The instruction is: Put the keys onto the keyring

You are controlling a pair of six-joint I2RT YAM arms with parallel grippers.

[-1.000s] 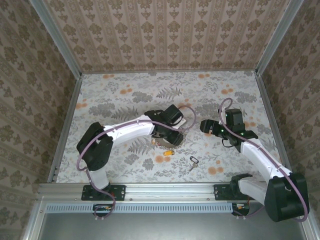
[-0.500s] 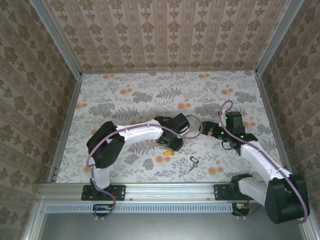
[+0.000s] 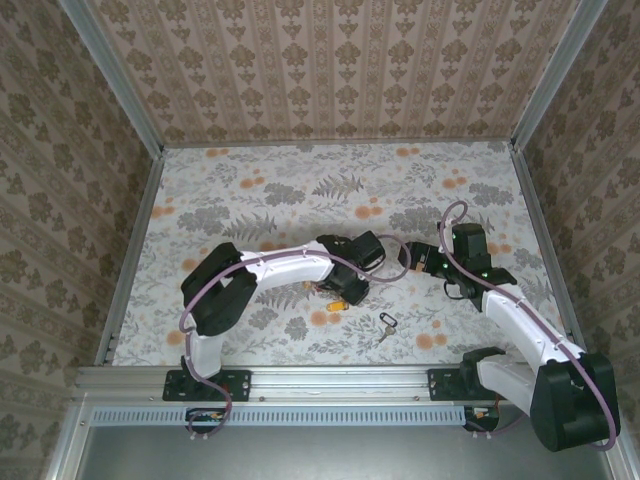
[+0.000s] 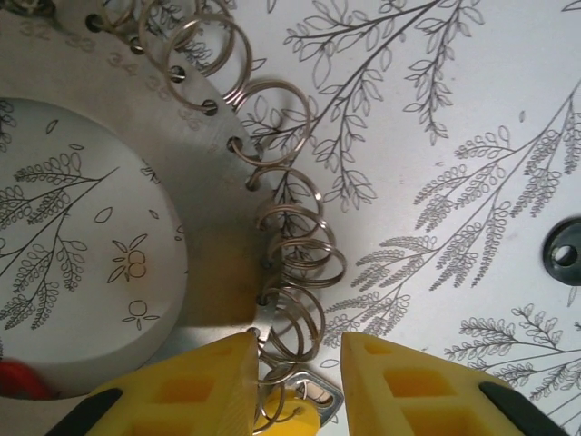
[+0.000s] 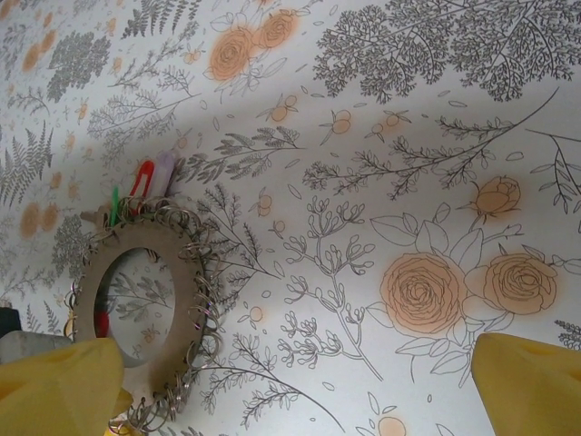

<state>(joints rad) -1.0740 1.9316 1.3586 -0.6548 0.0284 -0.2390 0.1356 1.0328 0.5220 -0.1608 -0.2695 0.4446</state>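
Keyring (image 4: 204,182) lies at the centre of the desk (image 3: 250,190), between both arms. Left gripper (image 4: 300,363): fingers narrowly apart astride the rim loops (image 4: 290,263); whether they grip anything cannot be told. Right gripper (image 5: 295,372): fingers wide apart. Steady the ring before threading the yellow-tagged key (image 4: 292,422).

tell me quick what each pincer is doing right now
Left pincer: partly open, straddling the keyring wire loops, not clamped.
Right pincer: wide open, empty.

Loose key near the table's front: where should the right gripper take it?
Probably from straight above, jaws across its narrow width at the dark tagged end: the key lies flat on the table, apart from the ring, and the right gripper is open.
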